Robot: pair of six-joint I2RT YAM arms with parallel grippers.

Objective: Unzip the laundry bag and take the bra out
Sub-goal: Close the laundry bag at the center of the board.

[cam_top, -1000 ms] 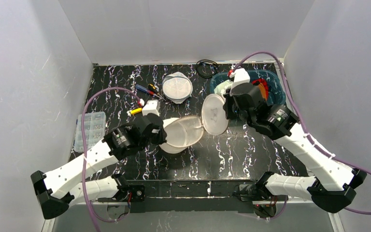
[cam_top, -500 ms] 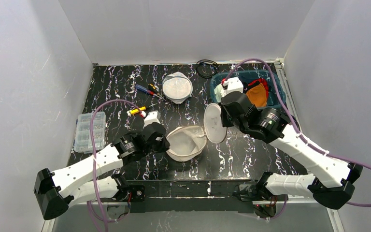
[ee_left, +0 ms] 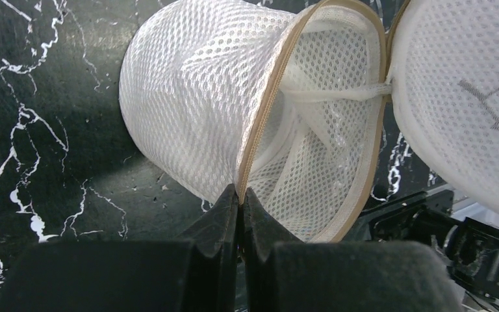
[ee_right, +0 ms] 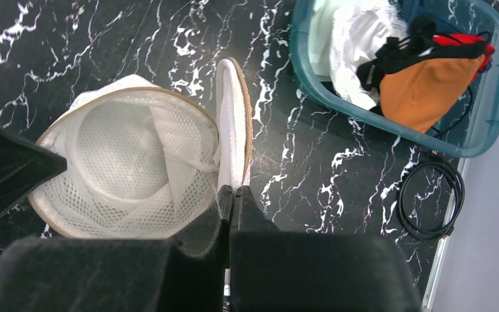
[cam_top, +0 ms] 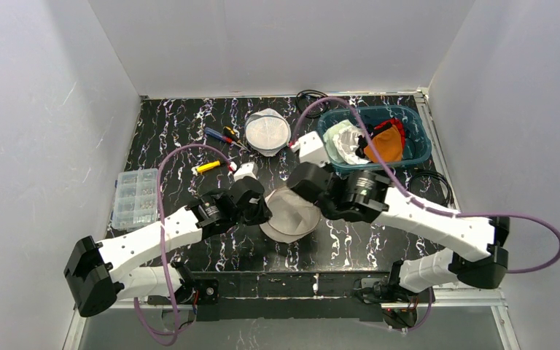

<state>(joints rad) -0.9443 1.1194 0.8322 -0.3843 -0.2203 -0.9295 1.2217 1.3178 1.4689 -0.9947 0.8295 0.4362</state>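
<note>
Laundry bag (ee_left: 188,110) lies unzipped, left end effector (ee_left: 239,190) pinching its rim (ee_left: 260,123), right end effector (ee_right: 232,190) pinching its lid (ee_right: 234,123)

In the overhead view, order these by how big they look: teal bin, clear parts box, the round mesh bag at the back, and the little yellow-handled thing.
Largest: teal bin.
Next: clear parts box and round mesh bag, about alike, so not ranked.
Smallest: little yellow-handled thing.

Top view looked down from above and behind, whole surface (cam_top: 182,138) in frame. Both wrist views sat close, angled down at it; all three shared the mesh laundry bag (cam_top: 289,217).
</note>
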